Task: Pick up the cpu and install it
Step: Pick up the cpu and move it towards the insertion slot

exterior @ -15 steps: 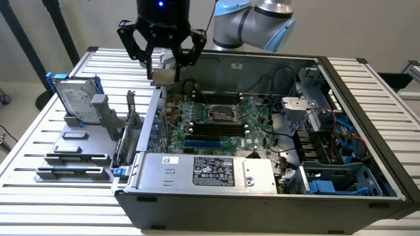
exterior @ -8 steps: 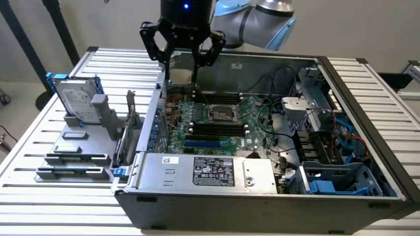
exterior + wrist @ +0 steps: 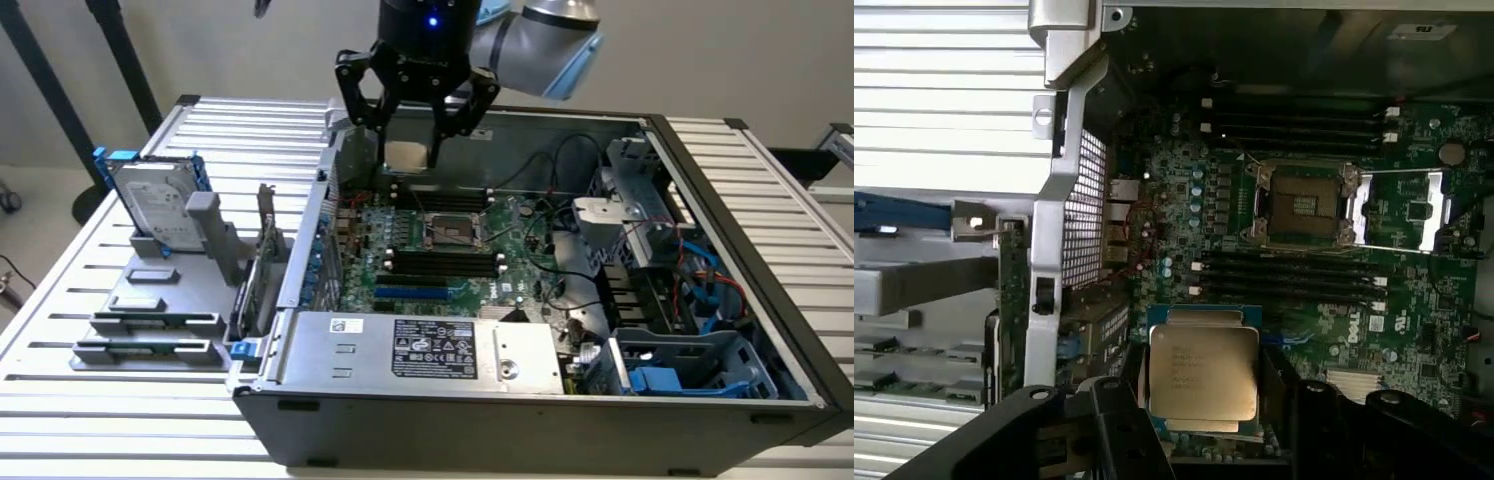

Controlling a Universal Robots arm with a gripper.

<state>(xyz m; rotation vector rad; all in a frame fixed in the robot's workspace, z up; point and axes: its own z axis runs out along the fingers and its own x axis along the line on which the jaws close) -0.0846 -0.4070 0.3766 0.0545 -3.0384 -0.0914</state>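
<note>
gripper (image 3: 408,142): you've got it clamped on the cpu (image 3: 1204,372) | cpu: up in the air over the motherboard (image 3: 461,262) inside the case (image 3: 400,420), short of the open socket (image 3: 1301,205)

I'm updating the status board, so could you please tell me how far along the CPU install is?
Done: cpu is picked up. In hand: the gripper holds it over the motherboard. Left: the socket stands open and empty, so seating is not yet done.

Gripper (image 3: 407,148) points straight down, clamping the cpu (image 3: 404,157)
</note>
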